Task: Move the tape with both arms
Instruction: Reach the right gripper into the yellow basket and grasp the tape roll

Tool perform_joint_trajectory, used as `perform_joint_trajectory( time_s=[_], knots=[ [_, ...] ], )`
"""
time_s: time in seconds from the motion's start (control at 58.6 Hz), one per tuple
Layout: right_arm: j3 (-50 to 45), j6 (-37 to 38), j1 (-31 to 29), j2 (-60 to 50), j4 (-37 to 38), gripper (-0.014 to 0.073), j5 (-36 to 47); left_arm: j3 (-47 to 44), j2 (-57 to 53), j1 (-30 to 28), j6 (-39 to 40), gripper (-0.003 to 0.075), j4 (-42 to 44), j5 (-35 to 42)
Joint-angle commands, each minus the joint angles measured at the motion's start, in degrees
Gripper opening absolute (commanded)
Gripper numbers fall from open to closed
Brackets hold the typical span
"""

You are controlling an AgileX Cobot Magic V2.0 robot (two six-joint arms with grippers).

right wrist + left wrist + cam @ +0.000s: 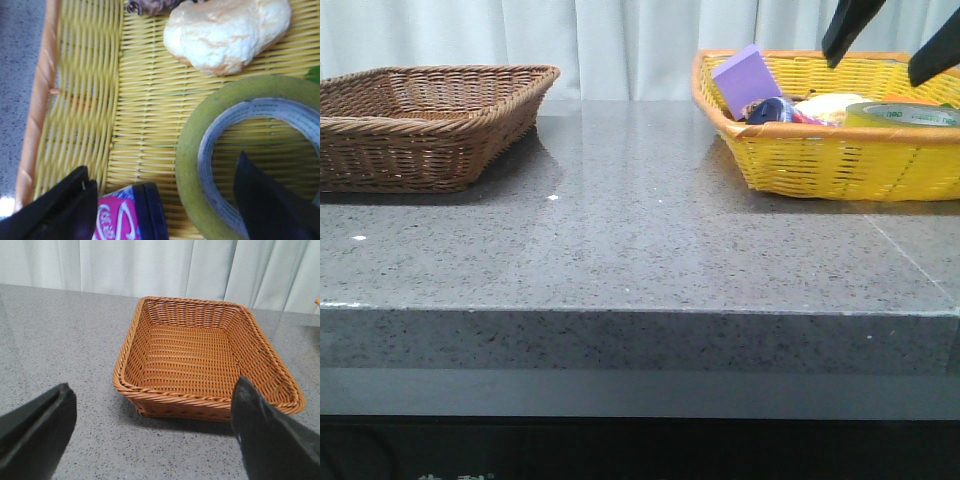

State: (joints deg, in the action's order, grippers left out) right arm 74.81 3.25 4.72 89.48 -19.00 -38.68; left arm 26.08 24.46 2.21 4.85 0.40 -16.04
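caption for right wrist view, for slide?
Open right gripper above the tape lying flat in the yellow basket, one finger over the roll's core, beside a bread-like item.

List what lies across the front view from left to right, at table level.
Brown woven wicker basket → bare grey speckled stone tabletop → yellow plastic woven basket holding a purple rectangular block, then a dark blue round container, then the yellow roll of packing tape.

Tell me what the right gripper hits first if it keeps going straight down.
Probably the tape: the right gripper hangs open above it, one finger over the roll's hole, the other beside the roll. Depth is unclear.
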Motion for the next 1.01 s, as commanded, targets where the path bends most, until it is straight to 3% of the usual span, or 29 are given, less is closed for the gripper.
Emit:
perform_joint_trajectory(
  time_s=[0.0, 0.324, 0.427, 0.563, 0.648, 0.99],
  knots=[
    [2.5, 0.6, 0.0, -0.3, -0.5, 0.0580, 2.7, 2.1, 0.7, -0.2, 0.2, 0.0621, 0.1, 4.6],
    [3.5, 0.9, 0.0, 4.3, -0.5, 0.0571, 4.3, 2.1, 0.7, -0.2, 0.2, 0.0621, 0.1, 4.5],
    [3.5, 0.9, 0.0, 4.5, -0.5, 0.0467, 4.3, 2.1, 0.7, -0.2, 0.2, 0.0621, 0.1, 4.5],
    [3.5, 0.9, 0.0, 4.5, -0.5, 0.0230, 3.9, 2.1, 0.7, -0.2, 0.2, 0.0621, 0.1, 4.5],
    [3.5, 0.9, 0.0, 4.4, -0.5, 0.0142, 3.7, 2.1, 0.7, -0.2, 0.2, 0.0621, 0.1, 4.5],
    [3.5, 0.9, 0.0, 0.0, 0.5, 0.0129, 3.9, 2.1, 0.7, -0.2, 0.2, 0.0621, 0.1, 4.4]
  ],
)
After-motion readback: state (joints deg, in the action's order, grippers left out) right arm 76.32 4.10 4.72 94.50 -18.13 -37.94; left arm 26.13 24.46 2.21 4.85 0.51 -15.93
